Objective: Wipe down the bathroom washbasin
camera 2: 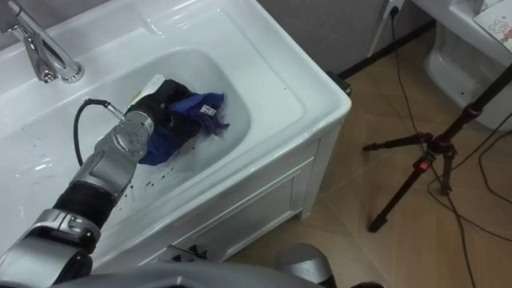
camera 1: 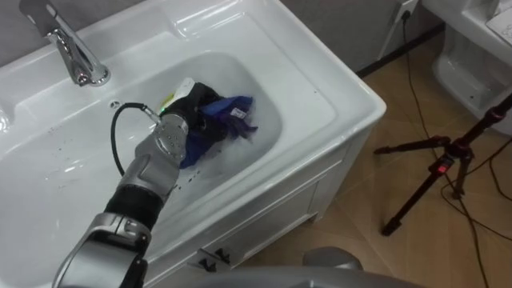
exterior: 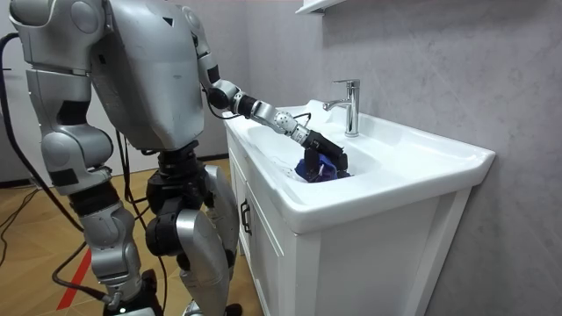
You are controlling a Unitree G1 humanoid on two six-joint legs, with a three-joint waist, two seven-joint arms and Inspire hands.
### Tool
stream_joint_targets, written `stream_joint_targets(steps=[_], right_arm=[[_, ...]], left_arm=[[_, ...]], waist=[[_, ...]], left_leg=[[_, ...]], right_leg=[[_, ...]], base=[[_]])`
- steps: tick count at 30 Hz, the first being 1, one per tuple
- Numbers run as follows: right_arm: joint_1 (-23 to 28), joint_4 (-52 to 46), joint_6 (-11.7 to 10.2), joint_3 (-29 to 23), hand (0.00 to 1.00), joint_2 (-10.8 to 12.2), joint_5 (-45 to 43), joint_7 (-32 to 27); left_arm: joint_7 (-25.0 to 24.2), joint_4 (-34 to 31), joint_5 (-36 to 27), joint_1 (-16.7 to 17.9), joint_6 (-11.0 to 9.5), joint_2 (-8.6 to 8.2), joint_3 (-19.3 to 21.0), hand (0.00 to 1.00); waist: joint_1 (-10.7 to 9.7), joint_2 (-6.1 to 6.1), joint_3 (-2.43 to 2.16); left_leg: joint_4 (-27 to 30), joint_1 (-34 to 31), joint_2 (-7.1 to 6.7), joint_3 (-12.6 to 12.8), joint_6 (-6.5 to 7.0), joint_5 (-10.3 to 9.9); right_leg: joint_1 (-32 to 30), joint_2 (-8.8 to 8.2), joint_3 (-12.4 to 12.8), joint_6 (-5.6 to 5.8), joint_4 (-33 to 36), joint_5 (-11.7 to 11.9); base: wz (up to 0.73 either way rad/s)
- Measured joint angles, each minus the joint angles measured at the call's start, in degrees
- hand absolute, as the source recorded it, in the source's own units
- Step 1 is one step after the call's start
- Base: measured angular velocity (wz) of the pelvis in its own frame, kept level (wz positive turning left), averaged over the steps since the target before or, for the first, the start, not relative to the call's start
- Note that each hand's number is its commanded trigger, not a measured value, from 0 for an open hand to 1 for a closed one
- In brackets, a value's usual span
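A white basin (camera 1: pixel 316 92) is set in a white vanity, and its bowl holds a crumpled dark blue cloth (camera 1: pixel 234 112). My left arm reaches in from the lower left. My black left hand (camera 1: pixel 194 102) lies on the cloth's left part with its fingers curled into the fabric. In the room view I stand at the vanity's front, and the left hand (exterior: pixel 320 147) is down in the bowl over the cloth (exterior: pixel 321 170). My right hand (exterior: pixel 123 297) hangs low at my side.
A chrome faucet (camera 1: pixel 74 54) stands behind the bowl at the upper left. On the wooden floor to the right stand a black tripod (camera 1: pixel 438 164) and a white fixture (camera 1: pixel 472 56), with cables running between them. Cabinet doors (camera 1: pixel 264 220) sit below the basin.
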Motion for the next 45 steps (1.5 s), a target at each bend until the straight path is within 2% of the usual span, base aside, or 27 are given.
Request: stream_joint_targets(steps=[5, 7, 10, 14, 15, 17, 19, 23, 26, 34, 38, 40, 42, 44, 45], right_arm=[[0.22, 0.83, 0.00, -2.71, 0.00, -0.43, 0.02, -0.05], [0.18, 0.70, 0.00, -2.86, 0.00, -0.47, -0.05, -0.15], [0.29, 0.67, -0.02, -4.39, 0.00, -0.50, -0.26, -0.46], [0.35, 0.29, -0.10, -7.22, 0.00, -0.44, -0.92, -1.82], [0.47, -0.04, -0.11, -7.50, 0.00, -0.46, -1.33, -1.88], [1.14, -0.52, -0.17, -8.93, 0.00, -0.53, -2.38, -1.94], [1.25, -0.51, -0.06, -9.07, 0.00, -0.77, -2.40, -1.99], [1.29, -0.51, -0.16, -10.10, 0.00, -0.76, -3.04, -3.50], [1.31, -0.56, -0.64, -10.27, 0.00, -0.78, -4.40, -4.31], [1.46, -1.69, -2.26, -12.70, 0.00, -1.29, -4.56, -4.47], [1.34, -1.71, -3.10, -13.39, 0.00, -1.57, -4.61, -4.48], [1.27, -1.87, -3.55, -13.40, 0.00, -1.91, -4.22, -4.48], [1.18, -1.95, -4.17, -13.48, 0.00, -2.37, -4.23, -4.47], [1.17, -2.17, -4.57, -13.52, 0.00, -3.11, -4.31, -4.46], [1.17, -2.24, -4.58, -13.52, 0.00, -3.27, -4.31, -4.46]], left_arm=[[2.89, 5.28, 2.39, 1.49, -5.28, -0.04, 1.19, 1.00], [4.27, 5.71, 4.16, 2.90, -6.20, -0.13, 2.18, 1.00], [7.08, 9.00, 4.98, 3.83, -8.74, -0.17, 3.83, 1.00], [9.87, 9.73, 6.31, 7.50, -9.93, -0.01, 8.29, 1.00], [10.27, 9.73, 6.52, 8.05, -9.96, 0.13, 8.93, 1.00], [11.52, 10.51, 6.77, 9.34, -9.99, 0.59, 10.77, 1.00], [12.68, 11.56, 6.77, 9.79, -9.99, 1.15, 11.34, 1.00], [14.78, 13.10, 7.82, 11.58, -9.98, 2.62, 14.06, 1.00], [14.87, 13.15, 9.63, 12.11, -9.98, 2.62, 16.09, 1.00], [14.81, 12.91, 17.46, 12.14, -9.97, 2.63, 16.19, 1.00], [14.81, 12.73, 20.19, 12.39, -9.87, 2.67, 16.70, 1.00], [14.80, 12.29, 21.44, 12.72, -9.82, 2.80, 17.91, 1.00], [14.82, 12.51, 21.84, 13.44, -9.71, 3.65, 18.46, 1.00], [14.77, 13.18, 22.11, 13.90, -9.57, 5.56, 18.85, 1.00], [14.77, 13.41, 22.30, 13.92, -9.46, 6.01, 19.08, 1.00]], waist=[[1.14, -0.47, 0.03], [1.34, -0.86, -0.15], [3.33, -0.94, -0.20], [4.63, -0.74, -0.47], [4.73, -0.72, -0.58], [5.84, -0.54, -1.29], [6.90, -0.23, -1.64], [7.82, 0.36, -1.73], [7.91, 0.50, -1.71], [9.36, 1.09, -1.67], [10.75, 1.89, -1.62], [10.81, 2.36, -1.65], [10.87, 2.85, -1.65], [10.91, 3.30, -1.66], [10.89, 3.34, -1.65]], left_leg=[[-0.20, 1.59, -0.03, 0.11, -0.21, -0.10], [-0.14, 1.86, 0.05, 0.15, -0.35, -0.16], [-0.35, 2.45, 0.17, 0.16, -0.58, -0.26], [-0.94, 2.87, -0.01, 0.04, -0.87, -0.05], [-0.99, 2.88, -0.02, 0.03, -0.92, -0.01], [-0.99, 2.88, 0.05, 0.00, -1.13, 0.06], [-0.65, 2.93, 0.11, -0.19, -1.37, 0.11], [-0.03, 2.80, 0.02, -3.14, -1.86, 0.15], [-0.06, 2.82, 0.01, -3.47, -2.21, 0.35], [-0.06, 2.53, 0.10, -4.59, -2.52, 0.53], [-0.23, 2.42, -0.03, -4.83, -2.88, 0.77], [-0.28, 2.42, -0.05, -4.94, -2.97, 0.82], [-0.32, 2.39, -0.06, -5.29, -3.12, 0.91], [-0.12, 1.97, -0.06, -6.56, -3.24, 0.98], [-0.06, 1.81, -0.06, -6.87, -3.32, 1.03]], right_leg=[[1.39, 0.04, 0.07, -0.17, -0.03, -0.21], [1.70, 0.12, 0.20, -0.29, 0.06, -0.35], [2.02, 0.44, 0.65, -0.36, -0.12, -0.33], [2.18, 0.42, 0.56, -0.51, -0.12, -0.39], [2.17, 0.43, 0.53, -0.57, -0.13, -0.43], [2.17, 0.56, 0.36, -0.85, -0.17, -0.59], [2.28, 0.79, 0.43, -0.99, -0.40, -0.56], [3.17, 1.08, -0.31, -1.58, -1.17, -0.52], [3.20, 1.15, -0.54, -1.92, -1.04, -0.72], [3.25, 1.21, -0.98, -2.33, -1.12, -0.97], [3.05, 1.23, -1.01, -2.53, -1.10, -1.11], [3.02, 1.23, -1.22, -2.63, -1.08, -1.18], [3.02, 1.09, -2.00, -2.69, -1.09, -1.20], [3.04, 0.83, -3.73, -2.86, -1.15, -1.30], [3.03, 0.74, -4.25, -2.91, -1.17, -1.33]], base=[[-0.01], [-0.04], [-0.08], [-0.01], [0.03], [0.00], [-0.02], [0.01], [0.00], [0.01], [0.00], [0.00], [0.00], [0.05], [0.14]])
